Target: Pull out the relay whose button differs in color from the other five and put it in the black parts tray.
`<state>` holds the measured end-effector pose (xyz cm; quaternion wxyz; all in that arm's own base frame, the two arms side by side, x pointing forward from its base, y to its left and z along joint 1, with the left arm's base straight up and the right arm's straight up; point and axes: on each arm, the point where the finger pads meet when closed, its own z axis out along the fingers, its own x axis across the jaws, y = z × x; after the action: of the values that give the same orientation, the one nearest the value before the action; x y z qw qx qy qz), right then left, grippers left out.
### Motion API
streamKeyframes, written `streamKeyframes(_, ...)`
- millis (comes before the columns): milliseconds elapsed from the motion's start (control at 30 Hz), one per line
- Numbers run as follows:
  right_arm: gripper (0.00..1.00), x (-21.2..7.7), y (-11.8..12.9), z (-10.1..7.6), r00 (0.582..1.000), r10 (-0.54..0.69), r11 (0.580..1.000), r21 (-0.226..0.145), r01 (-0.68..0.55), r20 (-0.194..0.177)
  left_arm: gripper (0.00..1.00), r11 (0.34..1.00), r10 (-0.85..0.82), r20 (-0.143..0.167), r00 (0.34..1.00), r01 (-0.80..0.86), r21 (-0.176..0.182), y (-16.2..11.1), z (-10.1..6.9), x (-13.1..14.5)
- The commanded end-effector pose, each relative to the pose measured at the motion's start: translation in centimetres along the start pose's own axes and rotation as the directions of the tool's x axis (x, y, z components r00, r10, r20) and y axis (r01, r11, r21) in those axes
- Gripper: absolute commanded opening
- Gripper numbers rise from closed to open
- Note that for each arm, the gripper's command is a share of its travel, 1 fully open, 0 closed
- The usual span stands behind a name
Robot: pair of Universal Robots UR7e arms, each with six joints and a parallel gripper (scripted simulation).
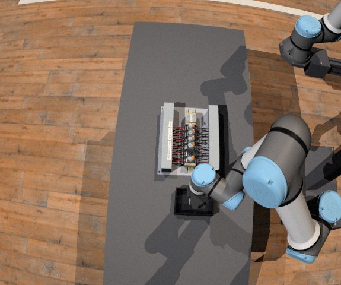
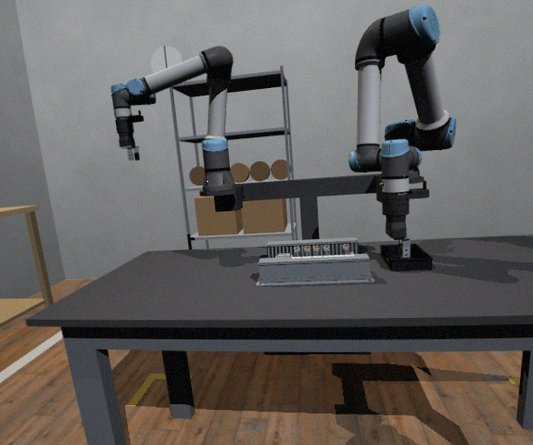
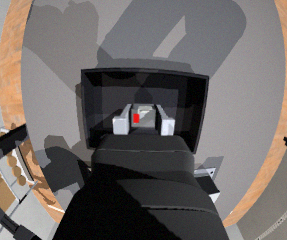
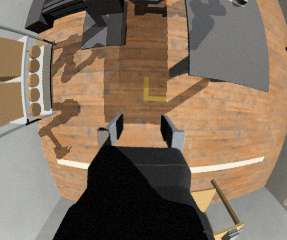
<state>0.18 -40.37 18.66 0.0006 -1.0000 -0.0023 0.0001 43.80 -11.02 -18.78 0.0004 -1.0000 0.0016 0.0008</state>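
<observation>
I'd call this a workshop or robotics lab. I work over a dark worktable (image 1: 152, 76) (image 2: 199, 297) (image 3: 48, 115) (image 4: 228, 50) on a worn plank floor (image 1: 41, 122) (image 2: 237, 407) (image 4: 223, 130), marked with white floor tape (image 1: 274, 9) (image 2: 17, 366) (image 4: 228, 164) and yellow corner marks (image 2: 142, 390) (image 4: 146, 90). Behind me, a metal shelving unit (image 2: 287, 109) holds cardboard boxes (image 2: 263, 215) (image 4: 5, 102) against a plain grey wall (image 2: 323, 38). A wired relay panel (image 1: 213, 138) (image 2: 314, 271) lies on my table. The wooden piece (image 2: 7, 211) (image 4: 203, 200) at the side is probably a workbench, though it's cut off.
</observation>
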Motion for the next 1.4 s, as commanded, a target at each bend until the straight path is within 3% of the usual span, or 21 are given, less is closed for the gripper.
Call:
streamKeyframes(0, 1.0, 0.01, 0.03, -0.04, 1.0, 0.0, 1.0, -0.001, 0.0, 0.0, 0.0, 1.0, 0.0, -0.002, 1.0, 0.0, -0.001, 0.03, -0.05, 0.05)
streamKeyframes(900, 1.0, 0.01, 0.03, -0.04, 1.0, 0.0, 1.0, -0.001, 0.0, 0.0, 0.0, 1.0, 0.0, -0.002, 1.0, 0.0, -0.001, 0.03, -0.05, 0.05)
streamKeyframes(933, 1.0, 0.01, 0.03, -0.04, 1.0, 0.0, 1.0, -0.001, 0.0, 0.0, 0.98, 1.0, 0.0, -0.002, 1.0, 0.0, -0.001, 0.03, -0.05, 0.05)
streamKeyframes(1367, 1.0, 0.01, 0.03, -0.04, 1.0, 0.0, 1.0, -0.001, 0.0, 0.0, 0.98, 1.0, 0.0, -0.002, 1.0, 0.0, -0.001, 0.03, -0.05, 0.05)
